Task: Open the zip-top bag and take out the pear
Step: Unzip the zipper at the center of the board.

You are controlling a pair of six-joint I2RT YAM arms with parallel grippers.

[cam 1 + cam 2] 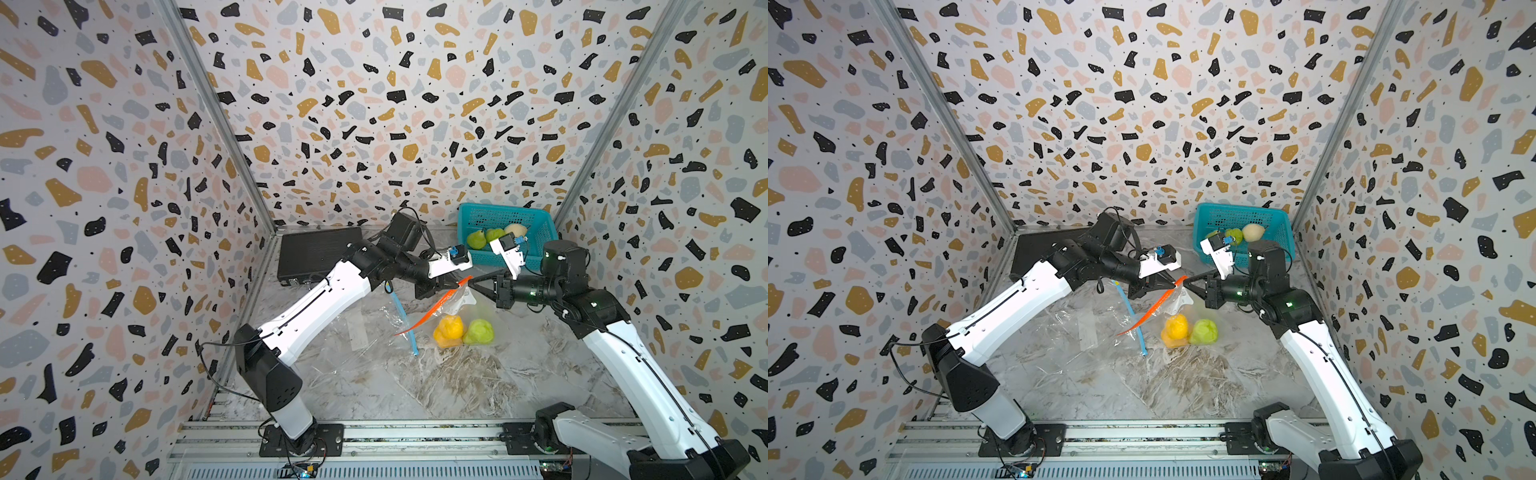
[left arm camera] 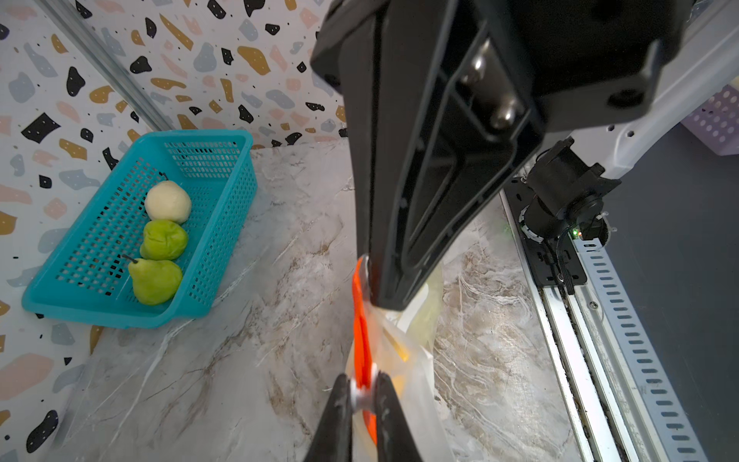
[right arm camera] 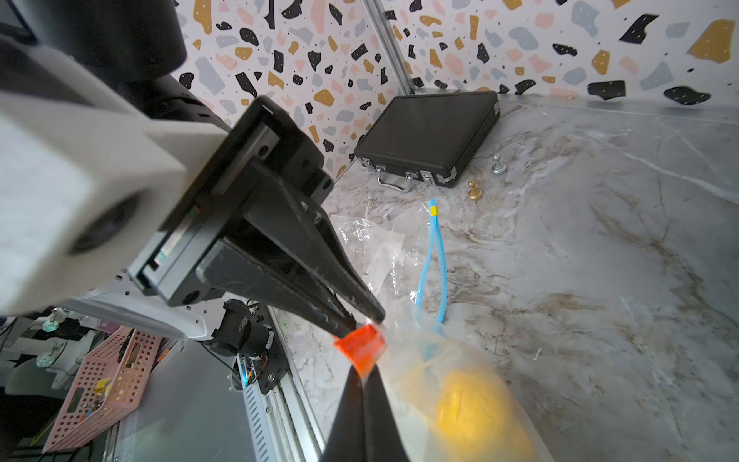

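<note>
Left end effector (image 2: 363, 396) and right end effector (image 3: 361, 382) clamp the orange zip strip (image 1: 440, 304), likely the firmest hold on the limp, slippery clear plastic zip-top bag (image 1: 461, 305).

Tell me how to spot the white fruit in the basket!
Find the teal basket in the far corner of the marble table, against the speckled walls. Three fruits lie in a row inside. The one you want, the pale cream fruit, is at the end of the row, while the middle fruit and the stemmed pear are green.
</note>
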